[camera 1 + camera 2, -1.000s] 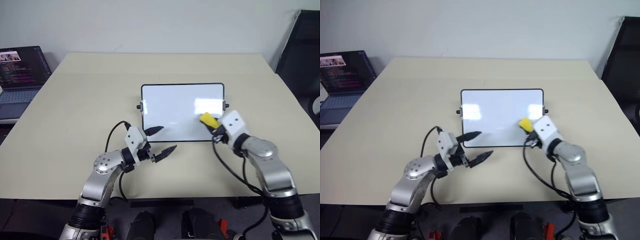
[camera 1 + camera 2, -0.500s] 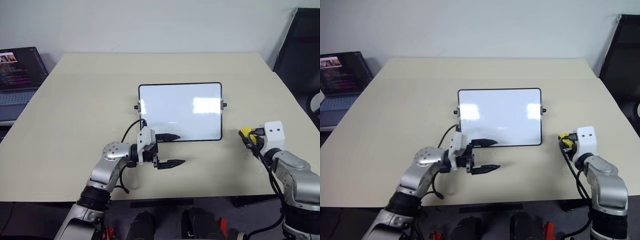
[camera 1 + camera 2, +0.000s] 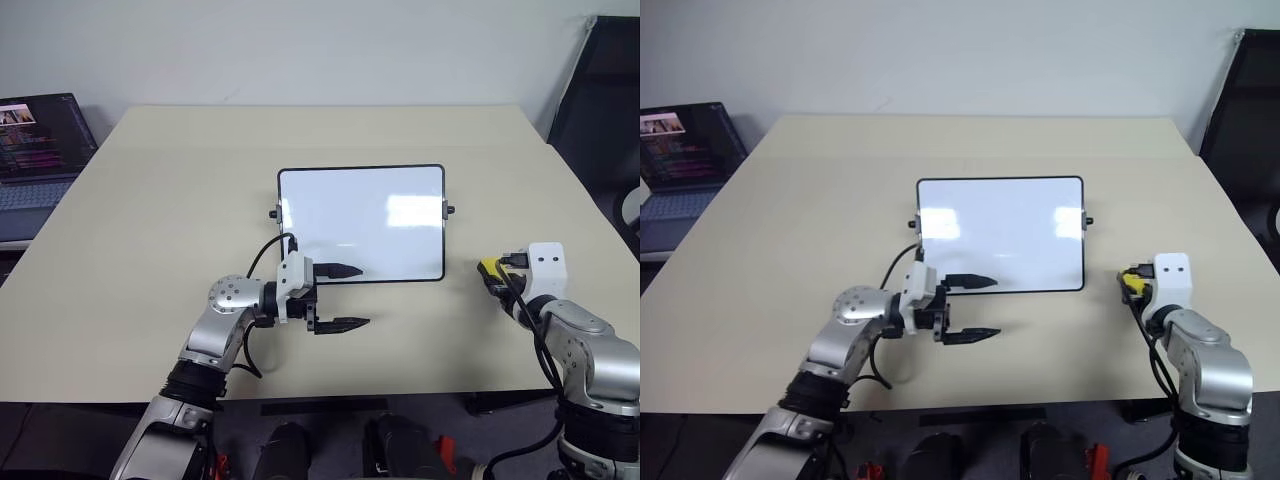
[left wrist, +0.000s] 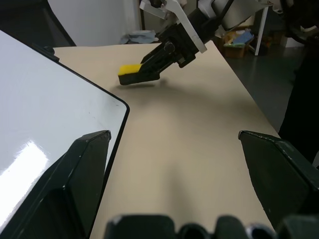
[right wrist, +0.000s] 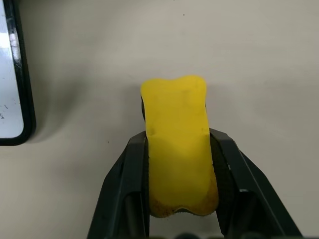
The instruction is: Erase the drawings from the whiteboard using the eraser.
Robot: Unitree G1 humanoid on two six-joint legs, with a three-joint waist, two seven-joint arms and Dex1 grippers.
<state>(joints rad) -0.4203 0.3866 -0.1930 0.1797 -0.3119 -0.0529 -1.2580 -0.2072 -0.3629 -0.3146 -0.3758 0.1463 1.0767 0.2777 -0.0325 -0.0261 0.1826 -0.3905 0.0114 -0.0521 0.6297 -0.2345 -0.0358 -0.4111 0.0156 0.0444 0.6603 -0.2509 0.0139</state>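
Two-eyed head view first: at centre frame, flat on the beige rectangular table (image 3: 180, 200), the rectangular glossy whiteboard with thin black frame (image 3: 361, 222); its face plain white with glare, the drawings too small to tell if any remain. Below the board's lower left corner, the left gripper (image 3: 364, 296), pointing toward frame right, fingers wide apart, empty, upper fingertip over the board's lower edge. At right of frame, well apart from the board's right edge, the right gripper (image 3: 492, 272) clamped on the small yellow eraser block with black base (image 3: 490, 268). At the far left edge, an open dark laptop with lit screen (image 3: 35, 150). Left wrist view next: the same spread black fingers in the foreground, the board's rounded corner at left, and at upper centre the eraser pinched in the other arm's fingers, low over the bare table, contact impossible to judge. Right wrist view last: the yellow block squeezed between both black fingers, bare table beneath, the board's framed corner at left with a few faint specks. Likely step: wiping apparently finished or paused, eraser carried off the board. Next move, by judgement: either lowering the eraser onto the table and parting the fingers, or returning to the board's corner for the specks.
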